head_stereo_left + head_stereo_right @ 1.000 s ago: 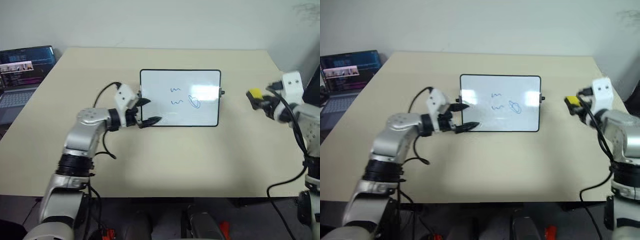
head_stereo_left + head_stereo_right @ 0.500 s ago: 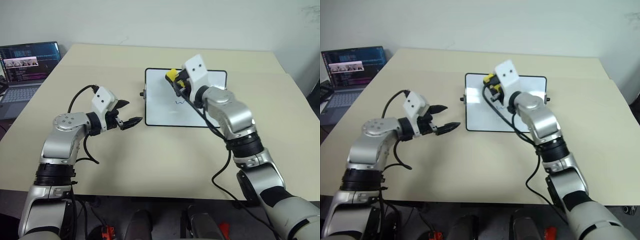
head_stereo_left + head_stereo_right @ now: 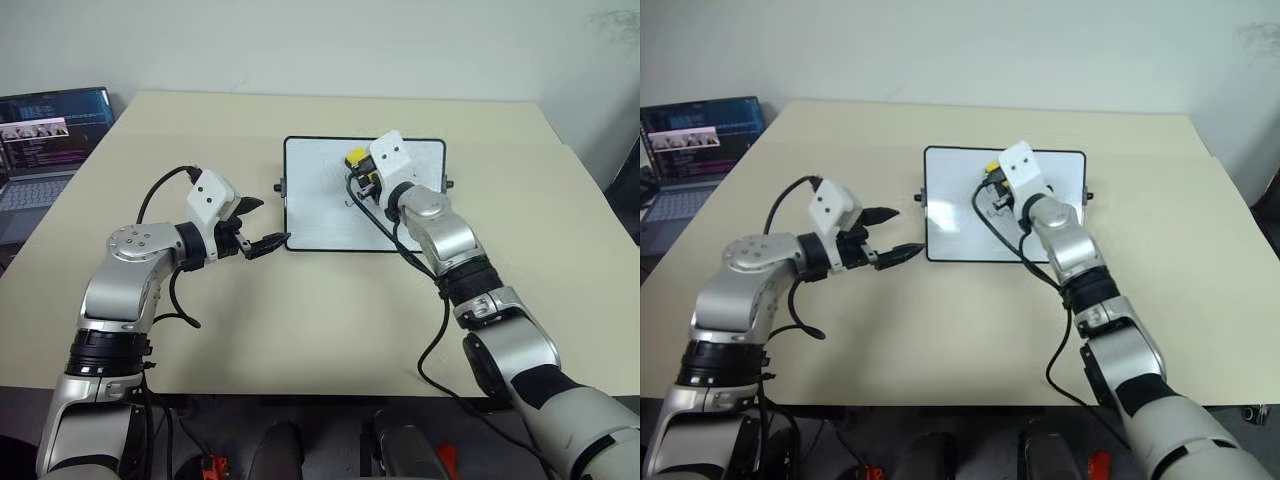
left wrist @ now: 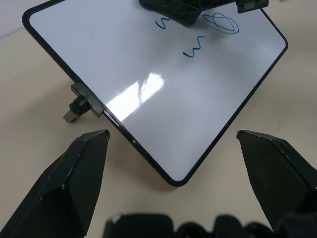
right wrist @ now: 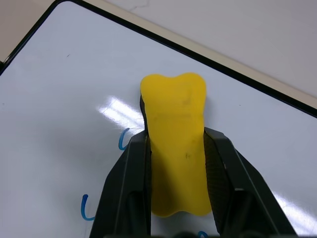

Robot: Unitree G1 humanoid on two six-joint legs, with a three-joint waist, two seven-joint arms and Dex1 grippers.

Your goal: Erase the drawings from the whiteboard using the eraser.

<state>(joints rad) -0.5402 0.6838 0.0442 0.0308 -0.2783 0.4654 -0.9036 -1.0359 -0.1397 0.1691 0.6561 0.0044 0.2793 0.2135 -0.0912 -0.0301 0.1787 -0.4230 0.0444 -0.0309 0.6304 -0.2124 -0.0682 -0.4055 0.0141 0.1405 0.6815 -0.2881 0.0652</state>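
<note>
1. White, black-framed whiteboard (image 3: 320, 200) lies flat mid-table; left gripper (image 3: 262, 226), jaws apart, has backed off its near corner.
2. Right gripper (image 5: 176, 148) swung in over it, clamping the yellow eraser (image 5: 174, 144).
3. Blue drawings (image 4: 218, 25) remain, so wiping can begin.

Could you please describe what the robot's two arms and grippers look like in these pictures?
Both arms are silver-grey metal segments joined by black ribbed collars. Each wrist carries a white boxy camera housing with two small dark dots, and a loose black cable loops along each forearm. The left gripper and right gripper each have two black fingers: wedge-shaped, tapering to points, with finely textured inner pads.
</note>
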